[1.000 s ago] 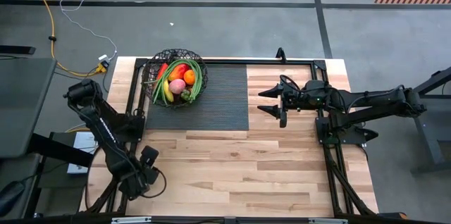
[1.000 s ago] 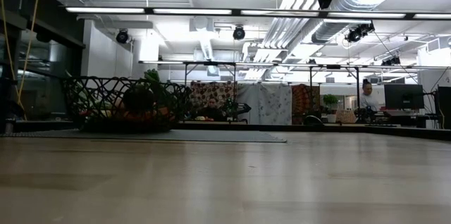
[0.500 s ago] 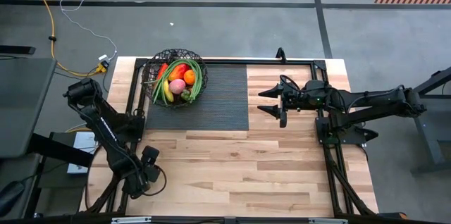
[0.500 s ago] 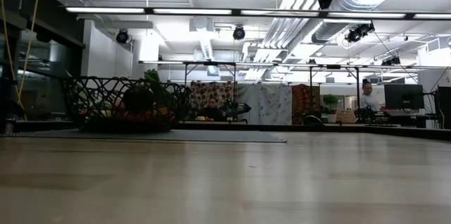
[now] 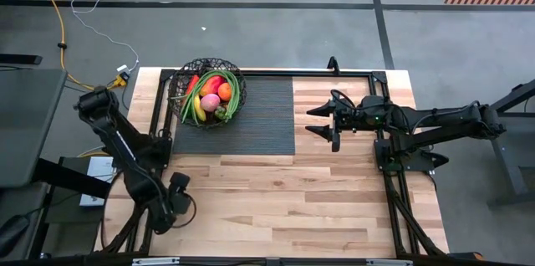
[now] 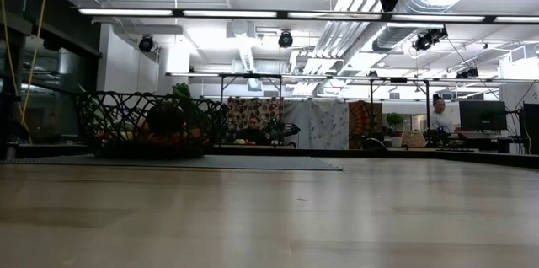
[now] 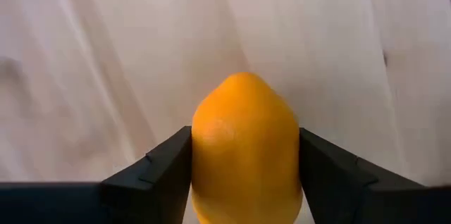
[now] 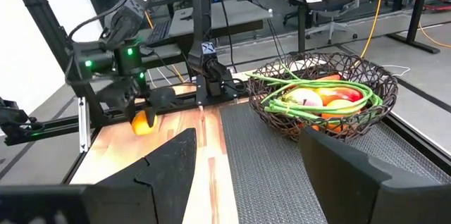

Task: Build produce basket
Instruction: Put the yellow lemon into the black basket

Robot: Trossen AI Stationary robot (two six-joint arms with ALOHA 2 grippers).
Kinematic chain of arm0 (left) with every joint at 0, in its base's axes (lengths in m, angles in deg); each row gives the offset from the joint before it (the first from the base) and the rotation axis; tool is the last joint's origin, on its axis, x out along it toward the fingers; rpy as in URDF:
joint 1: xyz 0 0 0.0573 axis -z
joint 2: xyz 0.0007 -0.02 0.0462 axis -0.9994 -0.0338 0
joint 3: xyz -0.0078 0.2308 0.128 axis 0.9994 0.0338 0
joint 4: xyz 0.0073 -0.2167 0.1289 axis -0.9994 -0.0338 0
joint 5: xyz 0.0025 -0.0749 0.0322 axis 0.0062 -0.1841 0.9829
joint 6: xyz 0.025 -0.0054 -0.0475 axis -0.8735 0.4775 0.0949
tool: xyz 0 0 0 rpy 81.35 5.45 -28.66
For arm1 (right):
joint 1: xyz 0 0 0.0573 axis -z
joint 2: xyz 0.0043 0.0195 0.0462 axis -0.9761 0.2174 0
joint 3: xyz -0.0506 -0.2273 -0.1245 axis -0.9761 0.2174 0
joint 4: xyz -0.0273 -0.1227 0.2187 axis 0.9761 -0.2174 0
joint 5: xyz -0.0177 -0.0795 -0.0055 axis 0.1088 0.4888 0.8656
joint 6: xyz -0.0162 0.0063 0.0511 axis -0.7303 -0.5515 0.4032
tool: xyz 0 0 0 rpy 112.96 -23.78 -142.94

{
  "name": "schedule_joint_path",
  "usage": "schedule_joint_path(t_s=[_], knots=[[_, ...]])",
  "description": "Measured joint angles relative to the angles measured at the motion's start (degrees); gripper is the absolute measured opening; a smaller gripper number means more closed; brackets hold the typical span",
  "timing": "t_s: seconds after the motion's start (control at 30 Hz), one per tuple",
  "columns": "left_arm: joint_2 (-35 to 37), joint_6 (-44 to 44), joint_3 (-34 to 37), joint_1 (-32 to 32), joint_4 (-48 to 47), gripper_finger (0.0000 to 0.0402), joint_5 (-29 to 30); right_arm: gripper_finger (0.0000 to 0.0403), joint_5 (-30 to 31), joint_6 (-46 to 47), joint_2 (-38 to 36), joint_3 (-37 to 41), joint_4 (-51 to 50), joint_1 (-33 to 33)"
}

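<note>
The black wire-mesh basket (image 5: 207, 92) (image 6: 152, 125) (image 8: 320, 101) stands by its base on the far left end of a dark mat. It holds a banana, red pepper, orange, pink fruit and long green stalks. My left gripper (image 5: 180, 206) (image 7: 243, 175) is over the table's near left part, shut on an orange (image 7: 243, 153) (image 8: 143, 122), which the gripper hides in the high view. My right gripper (image 5: 311, 121) (image 8: 246, 153) hovers open to the right of the mat, high above the table, pointing toward the basket. My left gripper pinches the orange between its two fingers (image 7: 165, 171), one on each opposite side (image 7: 201, 146). The fingers come from above, pointing down. The orange sits just below the gripper, close over the wood; whether it rests on the table I cannot tell.
The dark ribbed mat (image 5: 251, 117) covers the table's far middle. Black frame rails (image 5: 393, 207) run along the right side, and a clamp (image 5: 333, 65) sits at the far edge. Bare wood (image 5: 284, 207) fills the near half. People sit in the room beyond (image 6: 438, 115).
My left arm's upper joint has swung slightly toward the table's far left, while its gripper has stayed near the same spot with the orange. My right arm and the basket have kept still.
</note>
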Motion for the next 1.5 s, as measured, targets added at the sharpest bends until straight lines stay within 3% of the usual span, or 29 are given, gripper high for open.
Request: schedule_joint_path(t_s=[0.2, 0.33, 0.43, 0.53, 0.67, 0.87, 0.97, 1.13, 1.5], knots=[[9.1, -1.27, -0.73, -6.25, -0.21, 0.0204, 6.42, 0.0243, 0.0, -0.04, 0.0, 0.0, -0.08, -0.02], [17.2, -7.88, -3.5, -14.33, 1.86, 0.0203, 19.03, 0.0243, 0.25, 0.02, 0.0, 0.0, 0.01, -0.02], [22.19, -14.11, -4.32, -22.01, 9.06, 0.0203, 28.65, 0.0243, 0.65, 1.01, 0.0, 0.0, 0.0, 0.0], [26.18, -21.89, -4.12, -30.53, 19.04, 0.0203, 31.41, 0.0243, 0.66, 1.11, 0.0, 0.0, 0.0, 0.0], [29.06, -30.27, -3.12, -41.53, 34.22, 0.0203, 26.71, 0.0243, 0.66, 1.34, 0.0, 0.0, 0.7, -0.02], [28.25, -34.62, -0.97, -54.72, 55.89, 0.0203, 7.85, 0.0243, 0.65, 1.35, 0.0, 0.0, 3.93, -0.02], [26.08, -32.9, 1.41, -58.83, 64.0, 0.0203, 1.91, 0.0243, 0.66, 1.34, 0.0, 0.0, 5.6, -0.02], [21.67, -30.61, 5.01, -60.57, 72.7, 0.0205, -2.81, 0.0243, 0.37, 1.33, 0.0, 0.0, 8.3, 0.0], [14.59, -29.57, 6.39, -57.9, 82.72, 0.0206, -1.77, 0.0243, -0.4, 1.33, 0.0, 0.0, 8.59, -0.02]])
